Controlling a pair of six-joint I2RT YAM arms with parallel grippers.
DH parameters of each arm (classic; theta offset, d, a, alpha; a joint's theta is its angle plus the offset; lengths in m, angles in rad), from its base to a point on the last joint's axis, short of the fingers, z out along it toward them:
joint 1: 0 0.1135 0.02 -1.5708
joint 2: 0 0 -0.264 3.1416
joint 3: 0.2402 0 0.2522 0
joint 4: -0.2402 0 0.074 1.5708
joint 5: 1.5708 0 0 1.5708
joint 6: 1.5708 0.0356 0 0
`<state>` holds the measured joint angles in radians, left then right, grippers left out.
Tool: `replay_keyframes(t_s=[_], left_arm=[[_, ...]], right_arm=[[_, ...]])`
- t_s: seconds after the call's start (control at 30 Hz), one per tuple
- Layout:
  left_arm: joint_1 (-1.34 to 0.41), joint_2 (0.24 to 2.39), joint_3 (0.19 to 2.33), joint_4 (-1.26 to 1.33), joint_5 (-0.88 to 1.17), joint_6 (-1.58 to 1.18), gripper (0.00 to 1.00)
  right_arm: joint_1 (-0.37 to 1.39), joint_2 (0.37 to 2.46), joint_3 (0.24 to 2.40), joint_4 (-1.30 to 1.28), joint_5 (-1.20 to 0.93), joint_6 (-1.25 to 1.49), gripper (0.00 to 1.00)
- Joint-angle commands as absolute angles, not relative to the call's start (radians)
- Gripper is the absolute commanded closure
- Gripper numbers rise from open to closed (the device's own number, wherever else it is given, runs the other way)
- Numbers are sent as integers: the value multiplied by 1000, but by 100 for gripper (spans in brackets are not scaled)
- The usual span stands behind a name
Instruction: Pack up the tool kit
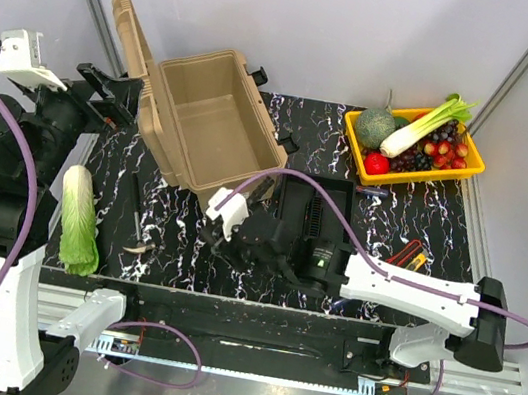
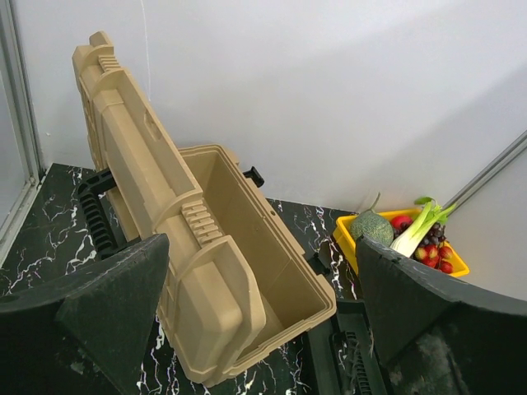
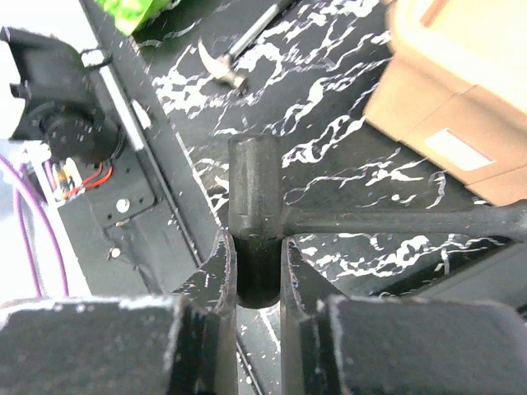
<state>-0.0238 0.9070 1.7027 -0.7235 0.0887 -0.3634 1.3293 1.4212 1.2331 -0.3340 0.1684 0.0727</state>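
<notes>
The tan toolbox (image 1: 218, 119) sits on the rear left of the black marbled counter (image 1: 174, 248). Its ribbed lid (image 1: 133, 42) stands open toward the left. The overhead view shows its black inner tray (image 1: 301, 204) lying out on the counter just right of the box, partly under the right arm. Red-handled pliers (image 1: 407, 254) lie further right.

Only the right wrist view shows the grip. The right end effector (image 3: 257, 247) has its fingers (image 3: 221, 276) closed against both sides of the head of a black mallet (image 3: 254, 185). The mallet's handle runs off to the right, in front of the box. From overhead the mallet is mostly hidden beneath that wrist.

A claw hammer (image 1: 141, 238) lies on the counter to the left of it, and it also shows at the top of the right wrist view.

The left wrist view shows the left end effector (image 2: 259, 255) spread wide with nothing between its fingers. It is raised beside the lid and looks across the box.

A long cabbage (image 1: 80, 219) lies at the near left. A yellow tray (image 1: 430, 175) of vegetables sits at the far right.
</notes>
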Motion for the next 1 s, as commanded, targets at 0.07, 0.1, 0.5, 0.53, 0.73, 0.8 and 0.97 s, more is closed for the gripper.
replay_keyframes(t_s=[0.07,0.1,0.5,0.53,0.73,0.8,0.97], left_arm=[[-26,897,1733,-690,64,-351,1],[-26,896,1733,-695,67,-353,1],[-26,867,1720,-747,67,-390,1],[-26,861,1710,-749,67,-397,1],[-26,838,1695,-778,22,-399,1],[-26,830,1689,-784,5,-396,1],[-26,824,1690,-805,-70,-384,1]], right_arm=[[1330,1436,1417,-390,457,6,100],[1318,1468,1466,-390,500,-26,100],[1014,1827,2050,-451,345,329,100],[993,1857,2109,-466,313,397,100],[920,2069,2458,-503,221,764,100],[919,2149,2569,-515,224,825,100],[917,2209,2611,-518,299,1018,100]])
